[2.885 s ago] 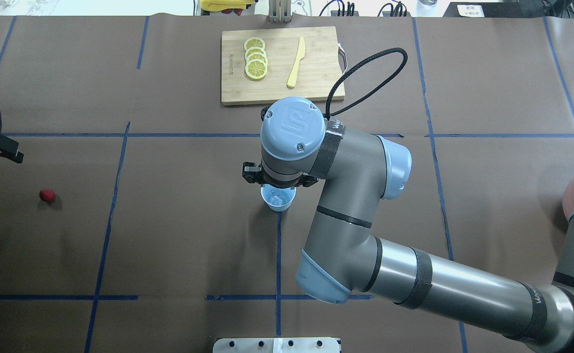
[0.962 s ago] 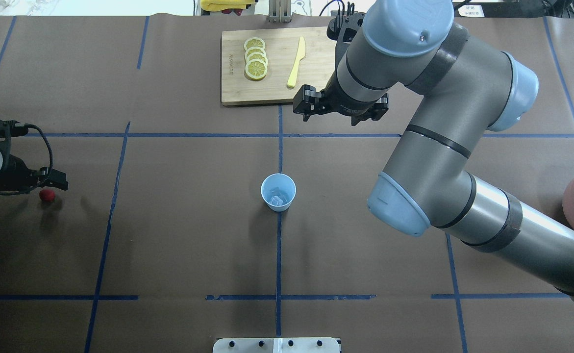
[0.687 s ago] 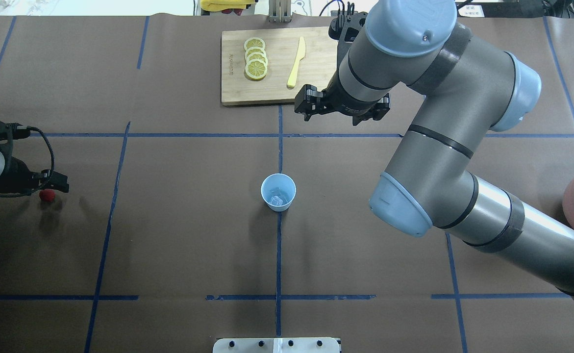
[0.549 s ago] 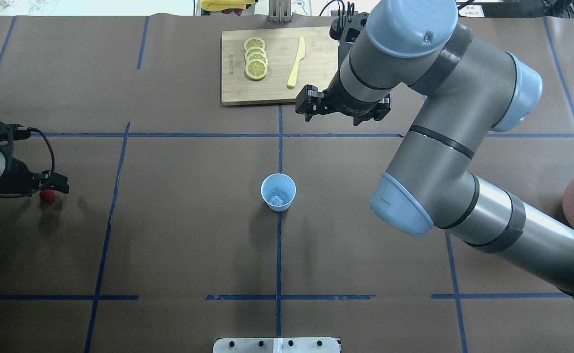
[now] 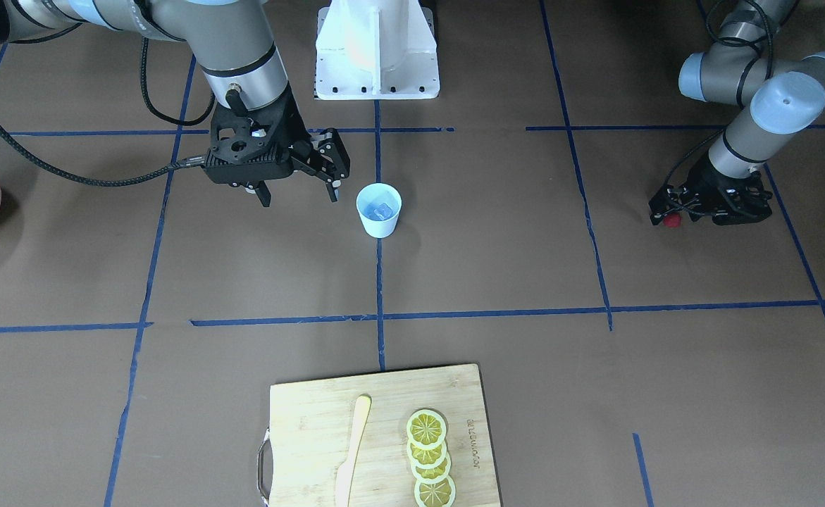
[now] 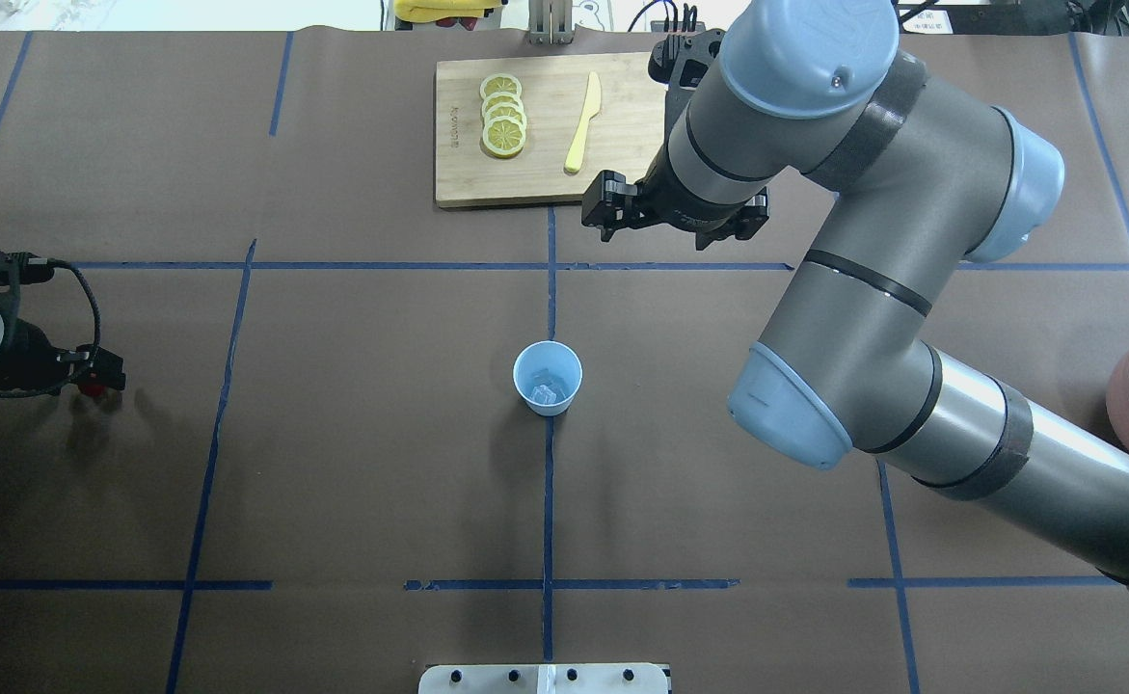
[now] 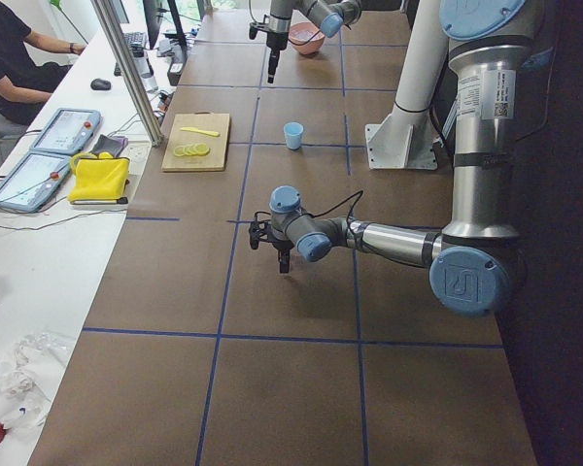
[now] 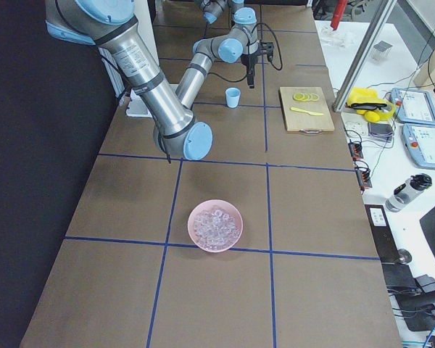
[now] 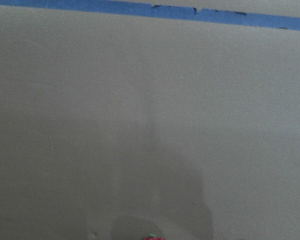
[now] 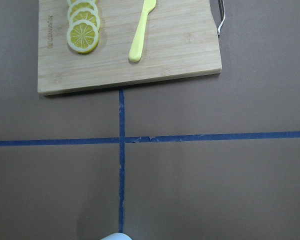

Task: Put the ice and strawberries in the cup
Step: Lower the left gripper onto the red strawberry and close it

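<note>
I park the right gripper [image 5: 298, 196], spread and empty, clear of the cup [image 5: 379, 210]; left gripper [image 5: 669, 211] at strawberry [image 5: 673, 220], closure indeterminate.

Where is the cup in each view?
Front-facing: cup at centre, upper half.
Overhead: cup at centre.
Exterior left: cup upper middle.
Exterior right: cup upper middle.
Left wrist: not in it.
Right wrist: cup rim only, bottom edge.
Landmark: board, in all but the left wrist view.

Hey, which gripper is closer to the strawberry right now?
Left. The left gripper is right over the strawberry at the table's left end, though contact is unclear. The right gripper hangs open beside the cup mid-table, far from it.
</note>
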Controlling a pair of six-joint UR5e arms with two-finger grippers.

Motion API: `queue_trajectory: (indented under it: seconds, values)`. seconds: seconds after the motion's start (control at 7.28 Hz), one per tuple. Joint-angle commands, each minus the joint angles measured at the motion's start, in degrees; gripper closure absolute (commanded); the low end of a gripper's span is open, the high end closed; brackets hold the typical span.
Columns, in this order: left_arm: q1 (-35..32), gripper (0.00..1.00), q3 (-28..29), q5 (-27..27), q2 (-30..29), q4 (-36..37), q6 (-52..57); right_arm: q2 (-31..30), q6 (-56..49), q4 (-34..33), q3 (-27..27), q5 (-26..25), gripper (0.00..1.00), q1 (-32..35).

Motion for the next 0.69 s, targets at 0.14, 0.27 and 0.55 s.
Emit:
queue_trajectory:
  seconds: [0.14,0.27,0.55]
  values:
    - [0.21,0.24,-0.38,-0.12,0.43,0.00,-0.06,-0.15,0.00,0.00,0.05,-0.07,0.01,-0.15]
    - [0.21,0.26,-0.56,-0.21,0.43,0.00,-0.06,-0.15,0.00,0.00,0.05,-0.07,0.01,-0.15]
    - [0.21,0.25,-0.56,-0.39,-0.10,0.00,-0.06,-0.59,0.00,0.09,0.05,-0.07,0.01,-0.15]
